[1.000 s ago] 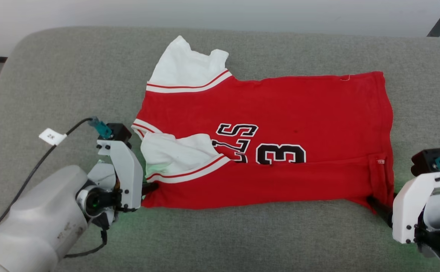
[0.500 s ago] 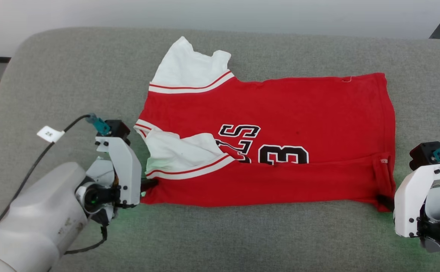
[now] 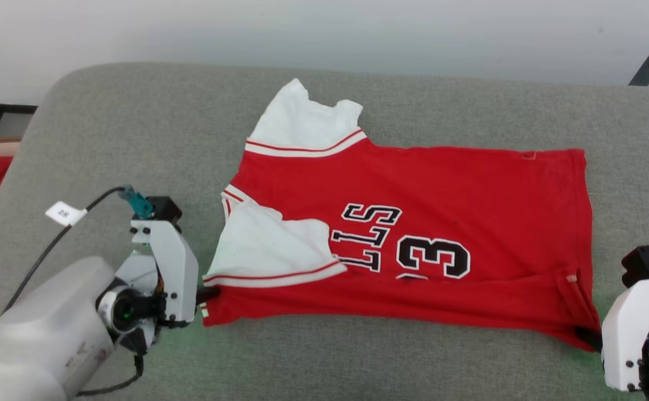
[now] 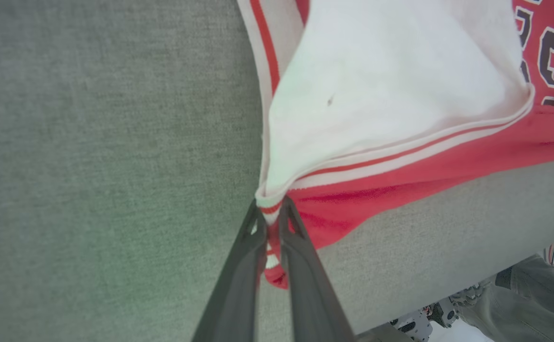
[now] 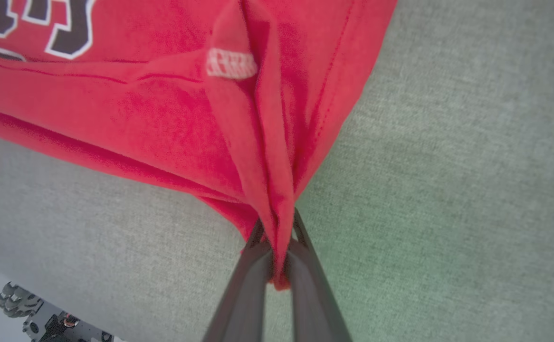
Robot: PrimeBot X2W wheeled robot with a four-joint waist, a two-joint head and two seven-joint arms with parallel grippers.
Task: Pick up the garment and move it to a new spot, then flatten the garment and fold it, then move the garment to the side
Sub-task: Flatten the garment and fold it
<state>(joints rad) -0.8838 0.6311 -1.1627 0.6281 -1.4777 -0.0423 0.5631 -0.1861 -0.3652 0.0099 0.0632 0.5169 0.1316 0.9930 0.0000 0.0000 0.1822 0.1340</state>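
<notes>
The garment (image 3: pixel 441 211), a red jersey with white sleeves, striped trim and black-and-white lettering, lies spread over the middle of the grey cushion (image 3: pixel 135 122). The left gripper (image 3: pixel 209 294) pinches its near sleeve-side corner and the right gripper (image 3: pixel 587 336) pinches its near hem corner. Grey cushion shows along the far edge and at the left end.

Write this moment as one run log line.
left fingers: shut on garment, near sleeve-end corner | right fingers: shut on near hem-end corner | garment: spread on grey cushion, number side up
</notes>
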